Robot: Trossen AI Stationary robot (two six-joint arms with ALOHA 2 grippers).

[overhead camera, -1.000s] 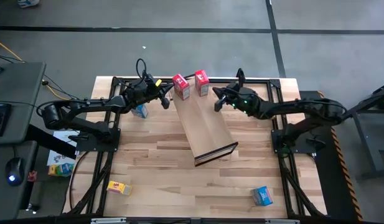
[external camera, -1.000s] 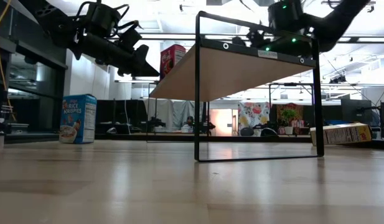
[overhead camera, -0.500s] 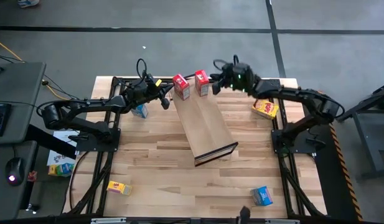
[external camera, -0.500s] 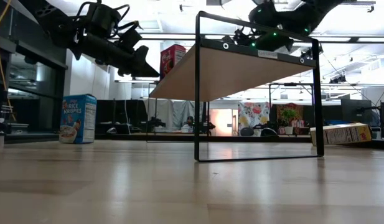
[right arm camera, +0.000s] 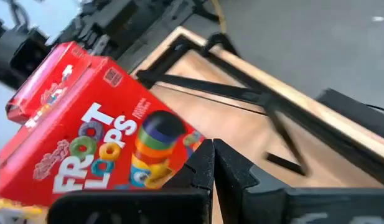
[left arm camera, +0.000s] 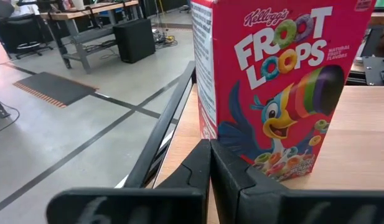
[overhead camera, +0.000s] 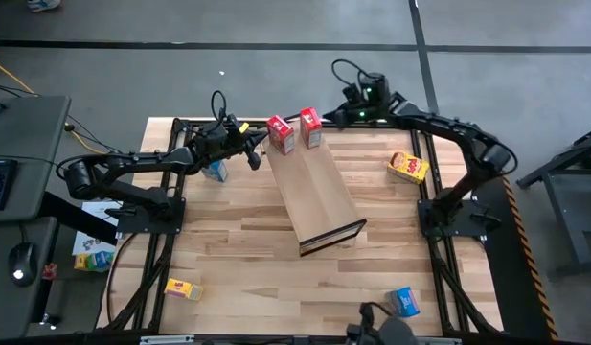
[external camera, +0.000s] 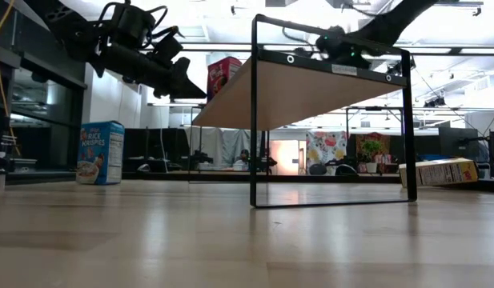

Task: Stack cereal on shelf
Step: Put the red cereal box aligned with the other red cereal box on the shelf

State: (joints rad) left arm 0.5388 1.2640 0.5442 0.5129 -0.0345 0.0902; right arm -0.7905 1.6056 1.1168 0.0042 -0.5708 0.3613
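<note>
The shelf is a light-wood panel on a dark frame, slanting across the table's middle. Two red Froot Loops boxes stand upright on its far end. My left gripper is shut, its tips at the left red box, on that box's left. My right gripper is shut and close to the right red box, on its far right side. A blue box stands on the table under my left arm, and a yellow box lies near the right edge. My left gripper's shut fingertips sit level at the lower front edge of the left red box; whether they touch it I cannot tell. My right gripper's shut fingertips point at the right red box's printed face from above and the far right; whether they touch it I cannot tell.
A second yellow box lies near the near left corner and a second blue box near the near right corner. In the low view the shelf stands raised on its dark frame, with the blue box at the left and the yellow box at the right.
My right gripper has swung from over the shelf's right side toward the table's far edge and ended beside the right red box, staying shut. The arm's move has uncovered the yellow box near the right edge. The red boxes have kept their places.
</note>
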